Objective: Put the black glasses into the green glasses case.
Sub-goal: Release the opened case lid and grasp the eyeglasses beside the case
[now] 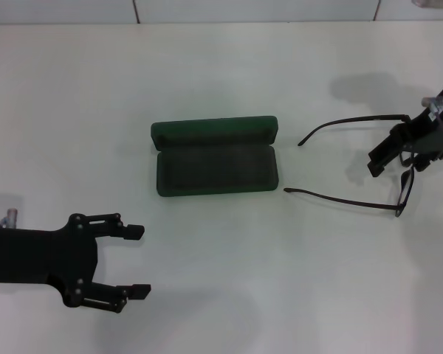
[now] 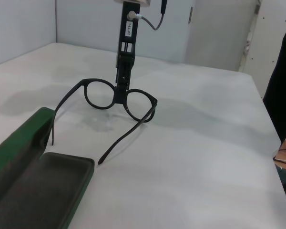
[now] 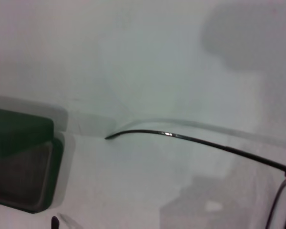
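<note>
Right gripper (image 2: 122,78): at the table's right side, fingers pinched on the bridge of the black glasses (image 1: 399,173), between the two lenses.
Black glasses: held up by the frame front, lenses facing away from the case, both temple arms unfolded and pointing toward the case; whether the temple tips touch the table I cannot tell.
Green glasses case (image 1: 214,158): lies open in the middle of the white table (image 1: 221,74), lid tipped back toward the far side, dark lining showing; the glasses are to its right, near but apart.
Left gripper (image 1: 135,262): low on the left near the front edge, fingers spread apart, holding nothing, well apart from the case.
</note>
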`<state>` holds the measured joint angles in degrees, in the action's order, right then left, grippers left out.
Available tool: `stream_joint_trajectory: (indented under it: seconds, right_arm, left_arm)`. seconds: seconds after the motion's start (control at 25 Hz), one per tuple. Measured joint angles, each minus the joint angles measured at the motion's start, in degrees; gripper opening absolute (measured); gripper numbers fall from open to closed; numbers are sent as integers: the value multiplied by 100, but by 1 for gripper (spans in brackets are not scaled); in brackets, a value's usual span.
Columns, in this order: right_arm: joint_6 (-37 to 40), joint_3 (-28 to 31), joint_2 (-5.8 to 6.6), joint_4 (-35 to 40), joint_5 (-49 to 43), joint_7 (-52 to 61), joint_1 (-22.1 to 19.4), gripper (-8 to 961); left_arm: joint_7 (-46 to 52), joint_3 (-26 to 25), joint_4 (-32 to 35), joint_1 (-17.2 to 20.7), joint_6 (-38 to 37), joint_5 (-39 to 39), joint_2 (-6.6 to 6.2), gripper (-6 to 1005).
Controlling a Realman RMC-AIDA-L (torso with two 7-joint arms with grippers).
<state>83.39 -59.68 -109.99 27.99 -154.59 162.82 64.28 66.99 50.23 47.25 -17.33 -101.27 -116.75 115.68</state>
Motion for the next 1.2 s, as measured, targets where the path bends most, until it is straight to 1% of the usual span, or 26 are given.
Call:
stream_joint_trajectory:
  seconds: [0.28, 0.92, 1.04, 1.2]
  right_arm:
    - [-16, 42, 22, 28, -2, 4, -82, 853]
    - [-143, -34, 44, 102, -35, 2, -195, 521]
    - [-178, -41, 48, 148, -146, 1, -197, 317]
    - [-189, -46, 37, 213, -291, -1, -202, 158]
  left_arm:
    - [-1, 1, -4, 11, 2, -23, 13, 878]
    - [28, 4, -18, -48, 2, -23, 34, 875]
    - [37, 4, -24, -57, 4, -23, 34, 875]
    - [41, 4, -32, -59, 10, -24, 34, 874]
